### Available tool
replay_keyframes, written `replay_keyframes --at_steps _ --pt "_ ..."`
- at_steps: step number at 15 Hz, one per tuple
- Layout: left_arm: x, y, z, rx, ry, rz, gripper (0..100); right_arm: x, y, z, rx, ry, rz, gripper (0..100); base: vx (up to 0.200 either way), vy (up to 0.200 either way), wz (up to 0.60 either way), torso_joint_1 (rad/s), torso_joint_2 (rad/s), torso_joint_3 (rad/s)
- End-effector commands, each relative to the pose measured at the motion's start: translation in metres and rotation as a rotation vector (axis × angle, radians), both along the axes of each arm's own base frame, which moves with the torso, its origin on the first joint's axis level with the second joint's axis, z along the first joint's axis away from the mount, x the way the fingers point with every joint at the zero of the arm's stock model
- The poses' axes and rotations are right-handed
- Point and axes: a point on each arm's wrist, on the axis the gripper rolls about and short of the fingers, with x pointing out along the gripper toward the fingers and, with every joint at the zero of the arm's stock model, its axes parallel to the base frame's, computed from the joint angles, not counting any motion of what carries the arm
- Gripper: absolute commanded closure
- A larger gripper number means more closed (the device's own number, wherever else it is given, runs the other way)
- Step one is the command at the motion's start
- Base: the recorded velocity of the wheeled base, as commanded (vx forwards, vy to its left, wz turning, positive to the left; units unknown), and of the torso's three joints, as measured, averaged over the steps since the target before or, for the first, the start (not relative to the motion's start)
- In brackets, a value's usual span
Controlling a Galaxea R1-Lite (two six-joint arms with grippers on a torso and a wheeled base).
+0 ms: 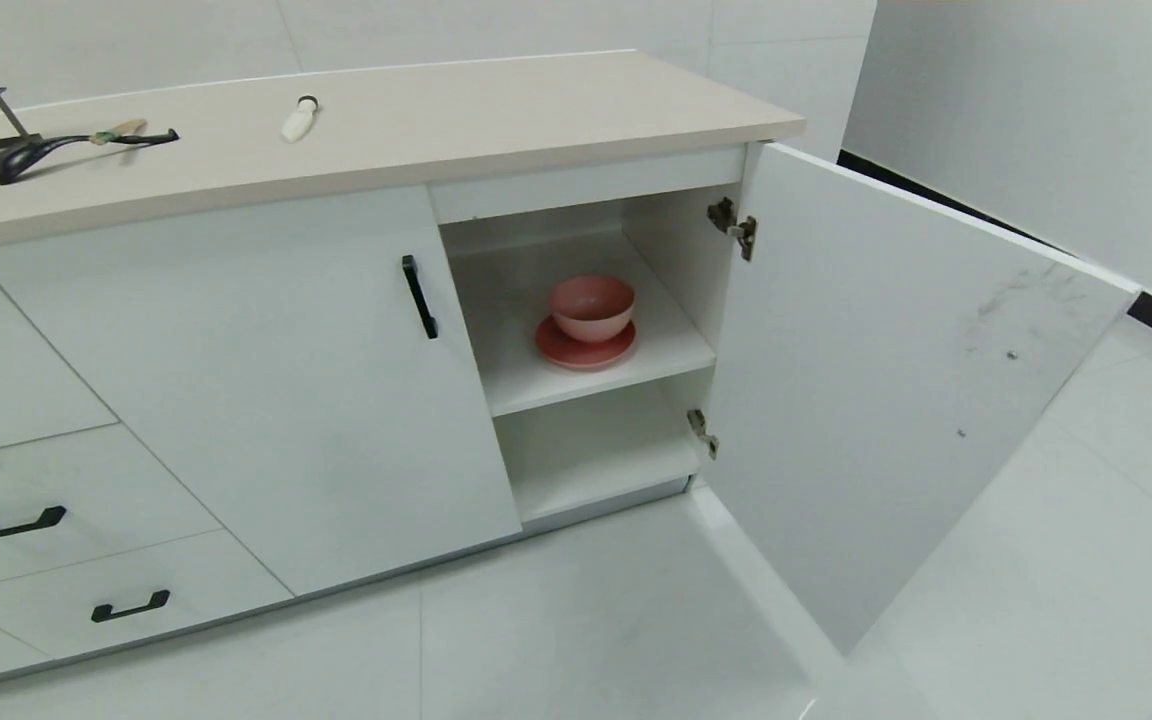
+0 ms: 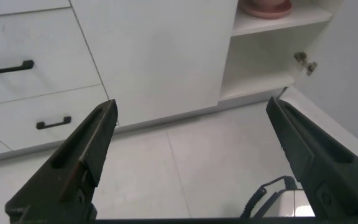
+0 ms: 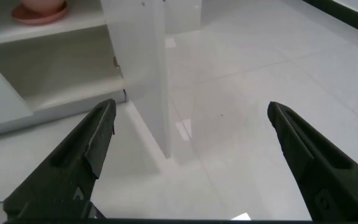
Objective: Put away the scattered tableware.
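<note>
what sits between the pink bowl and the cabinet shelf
A pink plate lies under the pink bowl, resting on the shelf; the head view shows it.

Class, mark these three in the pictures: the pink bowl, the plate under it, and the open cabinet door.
pink bowl [image 1: 591,312], head view, its outer side wall.
plate [image 1: 584,355], head view, its front rim.
open cabinet door [image 1: 876,380], head view, middle of its inner face.

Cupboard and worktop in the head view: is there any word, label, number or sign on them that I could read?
None: no writing can be read anywhere.
The pink bowl, the plate under it, the open door and the countertop are plain.
The grey smudges on the door are marks, not letters.
</note>
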Motion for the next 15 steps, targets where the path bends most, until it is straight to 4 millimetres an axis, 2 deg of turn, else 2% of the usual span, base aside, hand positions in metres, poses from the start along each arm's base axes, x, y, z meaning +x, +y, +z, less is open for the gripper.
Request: replay_keyframes --at_steps 1,10,12,15 --pt "0.0000 0.0000 0.0000 -0.001 0.000 0.001 0 0.0002 0.0000 0.0001 -0.001 0.003 0.000 0 0.000 -0.200 0.00 0.002 0.00 0.002" --pt "0.0000 0.0000 0.0001 -0.009 -0.002 0.001 0 0.0002 0.0000 0.0001 -0.001 0.003 0.000 0 0.000 -0.200 0.00 0.003 0.00 0.001" --pt "0.0000 0.0000 0.0001 -0.021 -0.002 0.001 0 0.0004 0.0002 0.0000 -0.005 0.006 0.009 0 0.000 0.000 0.00 0.000 0.00 0.000" --pt "0.0000 0.0000 0.0001 -0.021 -0.002 0.001 0 0.0004 0.0002 0.0000 -0.005 0.006 0.010 0 0.000 0.000 0.60 0.001 0.00 0.002"
